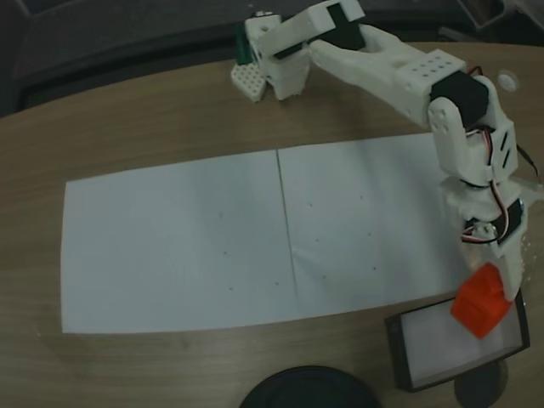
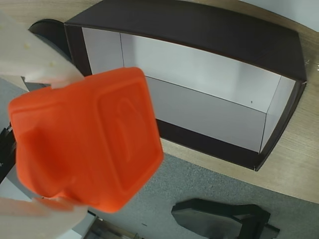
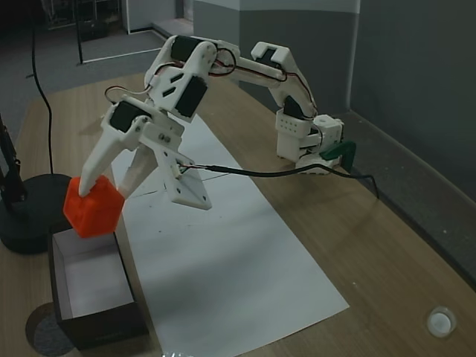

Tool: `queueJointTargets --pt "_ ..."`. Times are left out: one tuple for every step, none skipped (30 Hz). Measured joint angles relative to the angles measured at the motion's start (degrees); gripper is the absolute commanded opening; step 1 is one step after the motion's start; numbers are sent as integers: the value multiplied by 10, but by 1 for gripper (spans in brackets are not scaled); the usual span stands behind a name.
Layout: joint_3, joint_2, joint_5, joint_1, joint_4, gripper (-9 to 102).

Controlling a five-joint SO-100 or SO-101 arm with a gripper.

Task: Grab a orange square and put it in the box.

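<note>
The orange square was held up in the air, clamped between the white fingers of the gripper, just above the far end of the box in a fixed view. In the wrist view the block loomed large, with a pale finger pressed on its upper edge and another at its lower edge; a raised outline and a faint mark showed on its broad face. It looked like a moulded or printed plastic piece: rigid, light, smooth-skinned, with rounded corners. Such a block would probably not deform under the jaws, but its slick faces and soft corners could let it twist, so the flat opposite sides seemed the right place to pinch, as the jaws did here. It hung tilted rather than square to the tray.

In a fixed view from above, the block overlapped the box's far rim, the gripper closed around it. The box's pale floor lay bare. A dark round base stood just beside the box, and white paper sheets covered the wooden table. The job seemed nearly done; only a release over the tray remained.
</note>
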Motion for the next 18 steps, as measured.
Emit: queueJointTargets --pt "0 0 4 0 0 28" --pt "0 0 11 0 0 31" --pt "0 -1 20 0 0 34" --pt "0 -1 28 2 0 34" --pt "0 -1 32 4 0 34" --pt "0 -1 33 8 4 33" --pt "0 -1 34 11 6 33" --pt "0 -1 36 14 11 32" --pt "0 -1 36 17 14 31" --pt "-2 -1 36 18 20 30" --pt "-7 -1 36 21 28 28" --pt "-15 -1 36 25 40 25" --pt "-25 -1 36 29 54 22" --pt "-35 -1 36 34 70 19" --pt "-47 0 36 42 89 14" --pt "-60 0 36 51 110 10" --pt "-71 5 36 62 134 6" --pt "-84 13 36 74 157 2"
